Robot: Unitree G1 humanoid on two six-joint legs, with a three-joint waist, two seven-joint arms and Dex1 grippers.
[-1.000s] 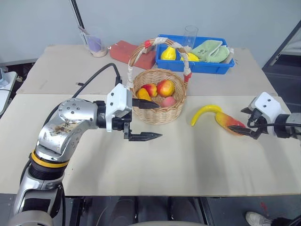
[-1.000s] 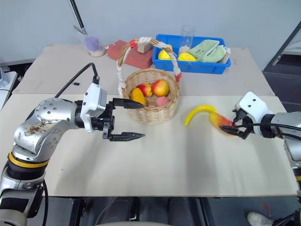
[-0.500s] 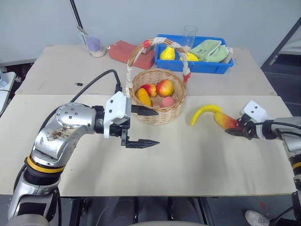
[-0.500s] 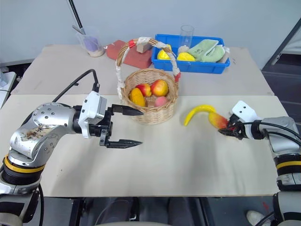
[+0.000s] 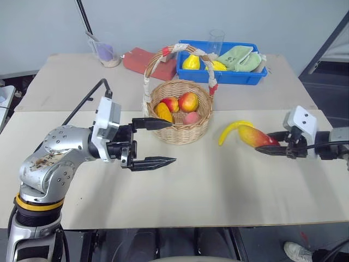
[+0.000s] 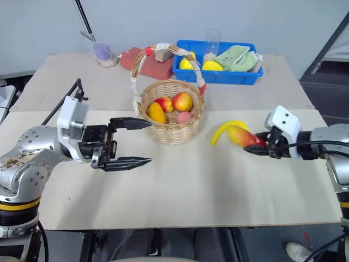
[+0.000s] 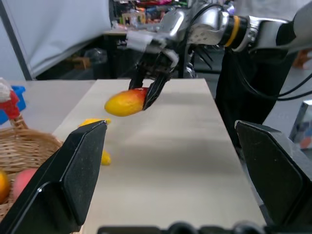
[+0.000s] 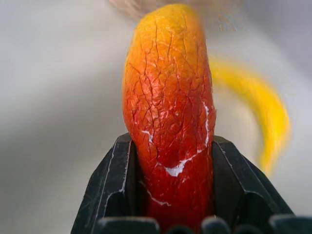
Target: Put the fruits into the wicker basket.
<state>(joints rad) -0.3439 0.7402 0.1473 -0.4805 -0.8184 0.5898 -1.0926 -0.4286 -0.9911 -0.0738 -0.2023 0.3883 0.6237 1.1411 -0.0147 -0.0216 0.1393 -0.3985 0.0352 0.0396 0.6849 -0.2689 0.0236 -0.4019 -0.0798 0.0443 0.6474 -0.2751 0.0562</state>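
With my right hand [image 5: 271, 146] clamped on the mango [image 5: 253, 136], held right of the wicker basket [image 5: 180, 109], I'd carry it high over the rim, clear of the handle; left hand [image 5: 158, 143] gapes.

The mango's [image 8: 168, 112] red end is sitting in plain sight between the right gripper's [image 5: 271, 148] two black fingers. In the right wrist view the banana [image 8: 258, 109] is showing as a blurred yellow arc behind the mango, and the wicker basket [image 8: 161, 4] is blurring into a tan smear, cut off by the picture's edge. In the left wrist view the basket is being cut off at the edge, and the fruits inside it are showing only as slivers. The blue bin's [image 5: 234, 76] wall is partly hiding its contents near the tabletop's far edge.
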